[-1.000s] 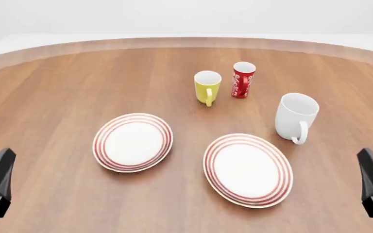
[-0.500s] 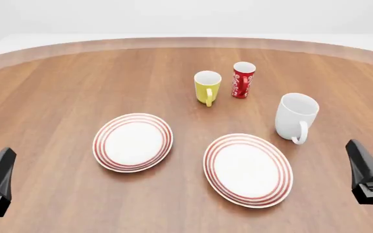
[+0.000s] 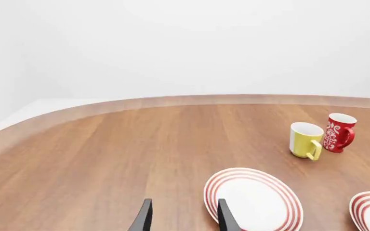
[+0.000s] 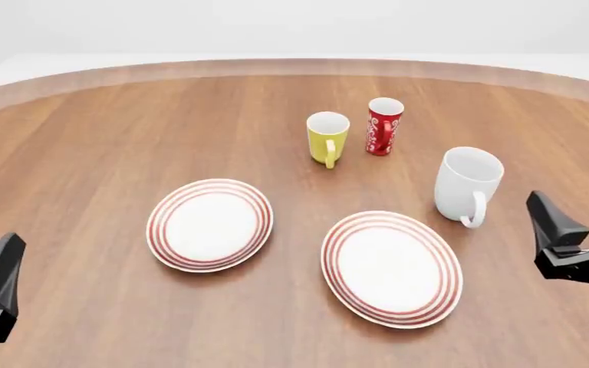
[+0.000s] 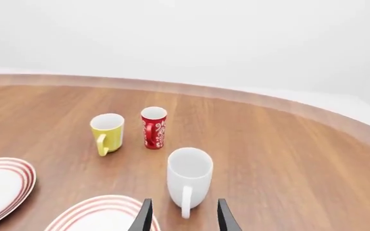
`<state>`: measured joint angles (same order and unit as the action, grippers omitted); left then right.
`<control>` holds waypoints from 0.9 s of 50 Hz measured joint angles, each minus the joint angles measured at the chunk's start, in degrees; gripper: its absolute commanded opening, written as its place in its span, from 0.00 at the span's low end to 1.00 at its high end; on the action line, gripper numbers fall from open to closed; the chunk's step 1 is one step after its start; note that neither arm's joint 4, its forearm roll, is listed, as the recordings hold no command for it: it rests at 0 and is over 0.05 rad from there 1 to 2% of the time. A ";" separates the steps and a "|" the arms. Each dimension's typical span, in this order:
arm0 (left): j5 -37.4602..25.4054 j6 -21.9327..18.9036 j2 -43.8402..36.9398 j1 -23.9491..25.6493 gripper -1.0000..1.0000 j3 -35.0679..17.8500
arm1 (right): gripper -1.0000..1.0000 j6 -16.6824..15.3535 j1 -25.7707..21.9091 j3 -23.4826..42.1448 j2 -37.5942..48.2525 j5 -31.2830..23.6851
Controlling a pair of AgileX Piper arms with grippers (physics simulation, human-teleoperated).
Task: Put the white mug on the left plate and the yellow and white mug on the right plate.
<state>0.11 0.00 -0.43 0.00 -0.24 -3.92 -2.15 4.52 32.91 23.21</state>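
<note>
Round wooden worktop (image 4: 90, 138), white wall behind. Right plate (image 4: 392, 268) near me, bare; left plate (image 4: 211, 225) beside it, also bare. White mug (image 4: 468, 184) stands upright on the wood just past the right plate, handle toward me. Yellow and white mug (image 4: 327, 137) farther back, red mug (image 4: 383, 126) just beside it. My right end effector (image 5: 181, 216) spread, empty, lined up on the white mug. Left end effector (image 3: 182, 216) spread, empty, near the left plate.

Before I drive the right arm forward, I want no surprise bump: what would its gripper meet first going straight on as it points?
Most likely the white mug. In the right wrist view it stands straight ahead of the right gripper, handle toward the open fingers. Depth is unclear, so the fingers may reach the handle first.
</note>
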 measured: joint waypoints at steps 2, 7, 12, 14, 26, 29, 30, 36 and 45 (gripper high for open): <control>0.00 0.00 0.00 0.00 1.00 0.00 | 1.00 -0.11 0.03 0.16 1.63 1.27; 0.00 0.00 0.00 0.00 1.00 0.00 | 1.00 -0.31 0.11 0.51 5.90 4.63; 0.00 0.00 0.00 0.00 1.00 0.00 | 1.00 -0.48 0.41 0.68 10.60 8.52; 0.00 0.00 0.00 0.00 1.00 0.00 | 1.00 -0.59 0.57 0.72 12.43 10.02; 0.00 0.00 0.00 0.00 1.00 0.00 | 1.00 -1.03 1.36 1.00 22.21 17.85; 0.00 0.00 0.00 0.00 1.00 0.00 | 1.00 -1.14 1.54 1.15 24.33 19.48; 0.00 0.00 0.00 0.00 1.00 0.00 | 1.00 -1.18 1.60 1.21 25.08 20.05; 0.00 0.00 0.00 0.00 1.00 0.00 | 1.00 -1.37 1.76 1.65 29.46 23.28; 0.00 0.00 0.00 0.00 1.00 0.00 | 1.00 -1.63 1.69 2.66 36.11 27.85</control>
<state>0.11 0.00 -0.43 0.00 -0.25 -5.56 -0.46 7.18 69.02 51.06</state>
